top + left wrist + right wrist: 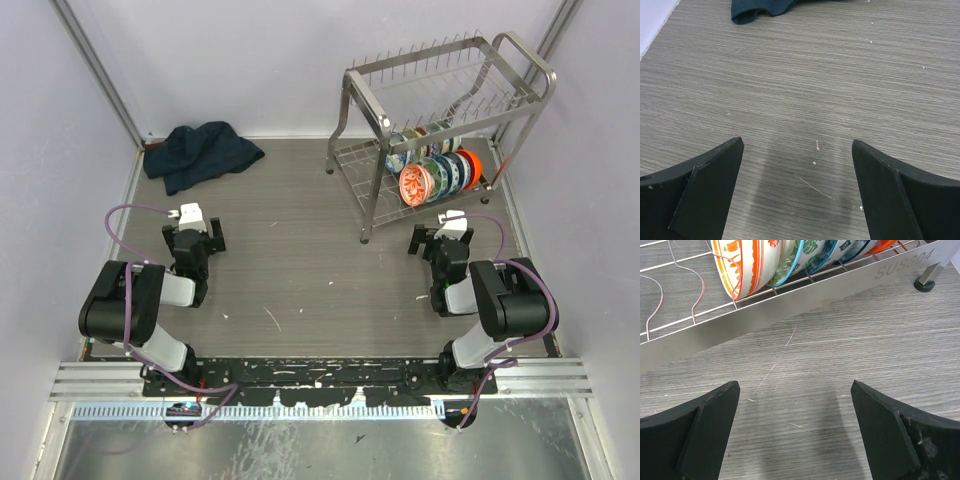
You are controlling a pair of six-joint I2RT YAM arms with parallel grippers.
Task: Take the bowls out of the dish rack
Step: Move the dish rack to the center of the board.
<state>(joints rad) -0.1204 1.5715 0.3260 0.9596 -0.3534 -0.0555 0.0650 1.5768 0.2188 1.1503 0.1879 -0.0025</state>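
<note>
The silver wire dish rack (pixel 520 75) stands at the back right of the table. Several bowls (pixel 436 173) stand on edge in a row on its lower tier, an orange-patterned one (pixel 417 184) nearest and a bright orange one (pixel 471 162) at the far end. In the right wrist view the orange-patterned bowl (pixel 742 262) and the rack's front rail (pixel 805 302) lie just ahead. My right gripper (pixel 438 238) is open and empty, a short way in front of the rack (pixel 795 385). My left gripper (pixel 194 237) is open and empty over bare table at the left (pixel 797 145).
A dark blue cloth (pixel 200 153) lies crumpled at the back left, its edge in the left wrist view (pixel 760 9). Walls close the table at the back and both sides. A rack foot (pixel 925 284) stands on the table to the right of my right gripper.
</note>
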